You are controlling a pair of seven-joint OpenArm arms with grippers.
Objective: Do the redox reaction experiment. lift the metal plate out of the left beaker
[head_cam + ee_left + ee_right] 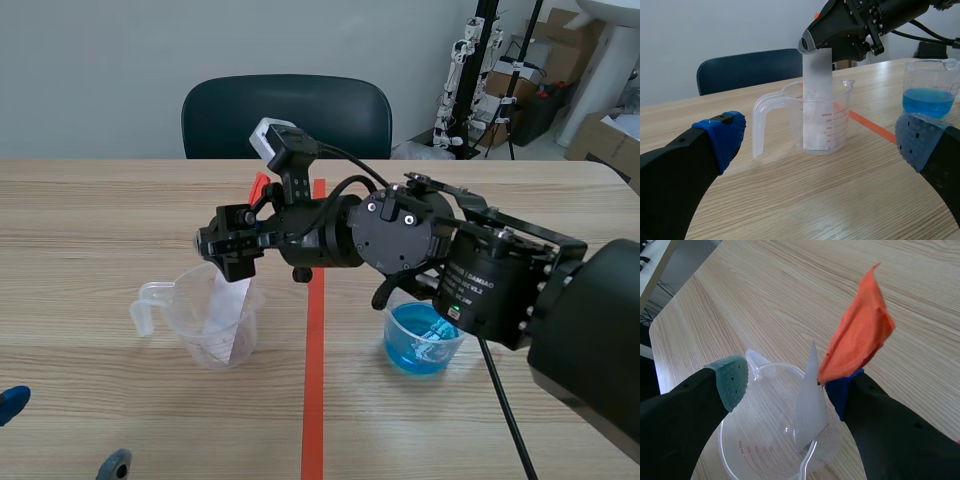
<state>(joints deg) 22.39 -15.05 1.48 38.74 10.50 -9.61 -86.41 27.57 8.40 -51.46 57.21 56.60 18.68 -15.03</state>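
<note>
Step in hand: the grasp, just ahead of the lift. The metal plate (817, 90) was not out yet. It stood on end inside the left beaker (205, 330), tilted a bit, with its top edge above the rim.

The right arm lay across the tape line (313, 410). The right gripper (786, 384) hung over the beaker mouth with its fingers (732, 377) spread, one on each side of the plate's top. The plate sat close to the blue-padded finger and well off the grey-green one. It possibly touched the blue pad, hard to tell in the wrist view. So the right gripper was released and held nothing.

The left gripper (821, 141) was also spread wide and empty. It was raised above the table, facing the beaker from the near side and apart from it. The blue-liquid beaker (422, 342) stood on the other side of the tape line, under the right arm.

Next move, my read: close the fingers on the plate's upper part, then pull straight up until its bottom edge clears the rim. That calls for a firm pinch, since a thin smooth plate may slip. It also calls for a vertical path, so the light beaker isn't dragged or tipped
</note>
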